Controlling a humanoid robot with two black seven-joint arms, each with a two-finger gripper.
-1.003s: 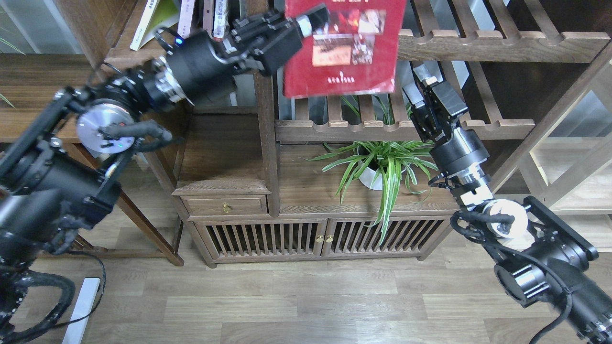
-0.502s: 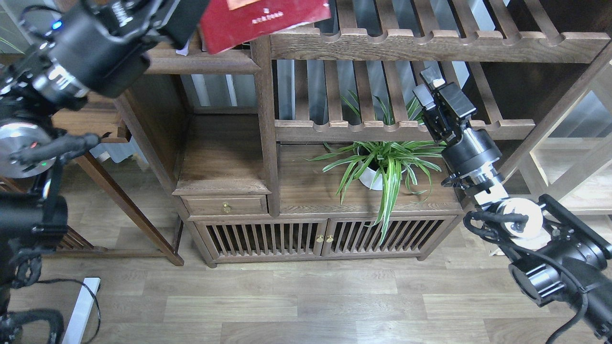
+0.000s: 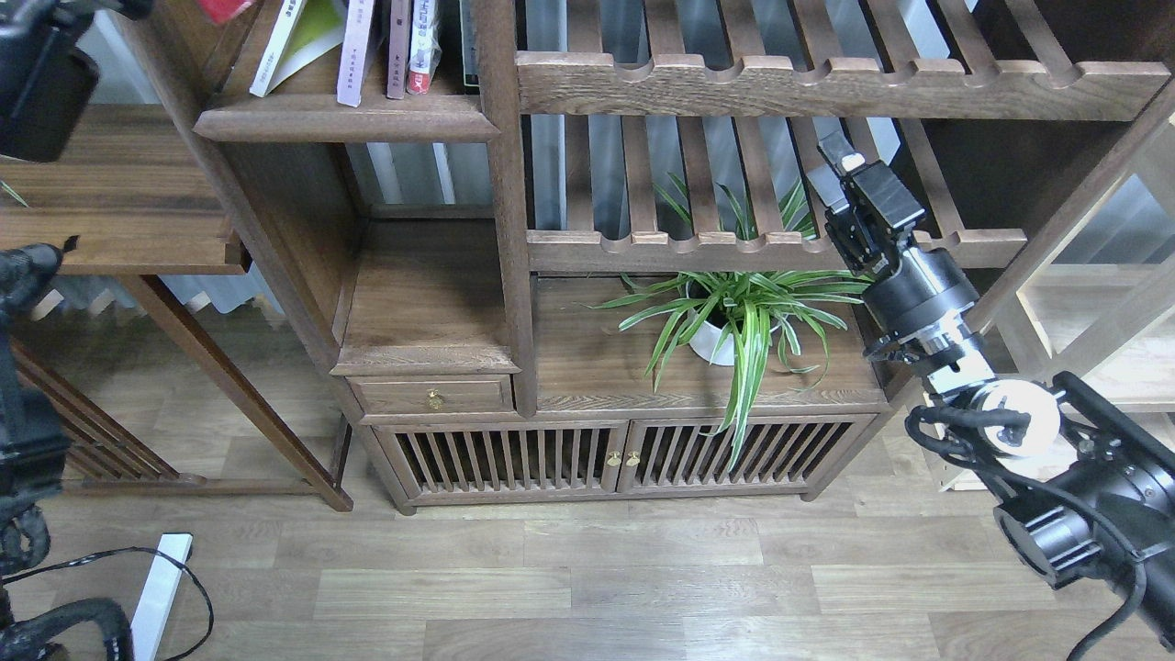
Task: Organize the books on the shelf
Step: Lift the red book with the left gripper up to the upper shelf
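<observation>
Currently, several books (image 3: 353,46) stand upright or leaning on the shelf (image 3: 344,117) at upper left; only a red sliver (image 3: 223,8) shows at the top edge, so you cannot confirm that book's placement. Note the right gripper (image 3: 840,165) holds nothing near the plant (image 3: 734,317), its opening unclear; the left gripper is only partly in view.

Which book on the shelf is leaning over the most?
The white and yellow-green book at the left end of the row on the shelf. It tilts well over to the right, while the lavender book and the others beside it stand nearly straight.
</observation>
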